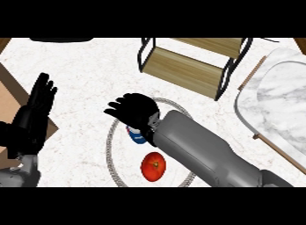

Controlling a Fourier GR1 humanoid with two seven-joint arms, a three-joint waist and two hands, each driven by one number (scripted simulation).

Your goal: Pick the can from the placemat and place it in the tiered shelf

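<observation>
A: Item one, the can (137, 135). Where do we log it?

B: On the placemat (113, 165), touching the right robot hand (135, 110) at its six o'clock, mostly hidden under the wrist. Long axis: we cannot tell.

A: Hand state?

B: Right robot hand, fingers curled above the can; whether they clasp it, we cannot tell. Left robot hand (37, 103), fingers straight, resting at nine o'clock, well apart. The right is nearer.

A: Destination?

B: Tiered shelf (185, 66), one o'clock from the can.

A: Labels?

B: Blue and white patches; no readable writing. Also a tomato (153, 166) at six o'clock.
</observation>
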